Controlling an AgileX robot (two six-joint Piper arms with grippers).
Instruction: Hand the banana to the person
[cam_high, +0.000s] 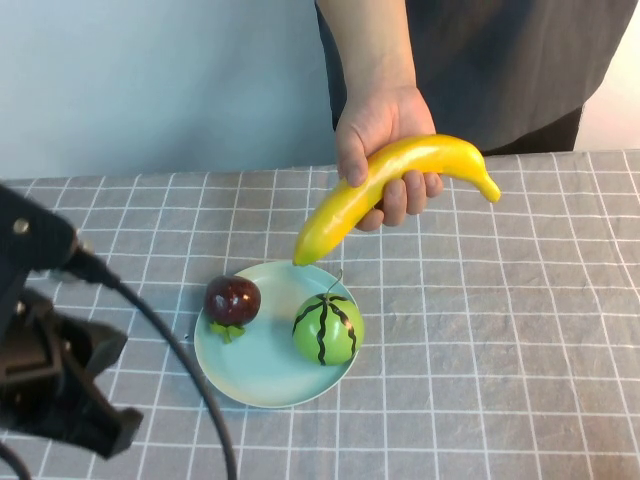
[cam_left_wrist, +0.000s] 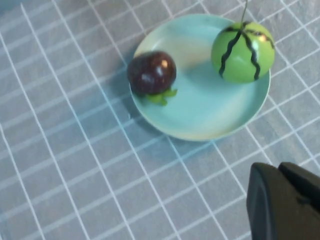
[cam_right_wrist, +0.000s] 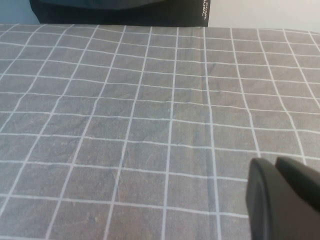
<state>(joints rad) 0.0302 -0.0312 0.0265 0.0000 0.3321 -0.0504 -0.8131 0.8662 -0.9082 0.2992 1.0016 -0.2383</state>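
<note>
The banana (cam_high: 400, 180), long and bright yellow, is in the person's hand (cam_high: 375, 125) above the far middle of the table, its lower tip over the far rim of the plate. The person (cam_high: 480, 60) stands behind the table in a dark grey shirt. My left gripper (cam_left_wrist: 278, 169) is shut and empty, high at the near left, apart from the plate; its arm shows in the high view (cam_high: 60, 390). My right gripper (cam_right_wrist: 275, 165) is shut and empty over bare cloth, out of the high view.
A light blue plate (cam_high: 250, 385) holds a round green striped melon (cam_high: 328, 330) and a dark purple fruit (cam_high: 233, 300); both show in the left wrist view, melon (cam_left_wrist: 242, 51) and fruit (cam_left_wrist: 151, 73). A grey checked cloth (cam_high: 500, 330) covers the table.
</note>
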